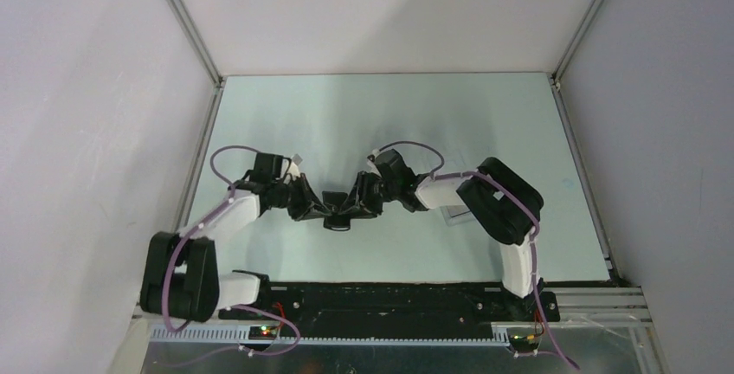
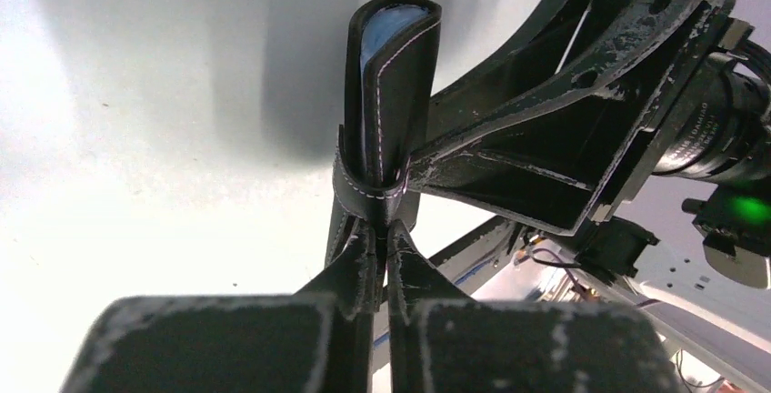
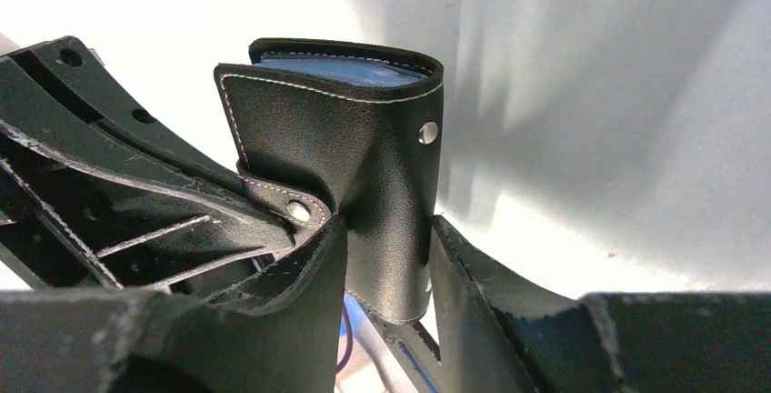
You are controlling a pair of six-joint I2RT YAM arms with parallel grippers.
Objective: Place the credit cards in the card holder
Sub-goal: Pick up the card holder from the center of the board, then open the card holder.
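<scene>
The card holder [image 1: 339, 210], a black folded wallet with pale blue inner pockets [image 3: 338, 69], hangs above the table between both grippers. My left gripper [image 1: 322, 209] is shut on the wallet's snap tab [image 2: 367, 195], its fingertips pinching the strap from below. My right gripper [image 3: 386, 256] is part open around the wallet's body [image 3: 364, 147], a finger on each side. In the left wrist view the wallet [image 2: 391, 75] stands edge-on above my left gripper [image 2: 384, 236]. No credit cards show clearly; a pale flat rectangle [image 1: 459, 214] lies half hidden under the right forearm.
The pale green tabletop [image 1: 389, 123] is closed in by white walls on the left, right and back. A black rail [image 1: 381, 300] with the arm bases runs along the near edge.
</scene>
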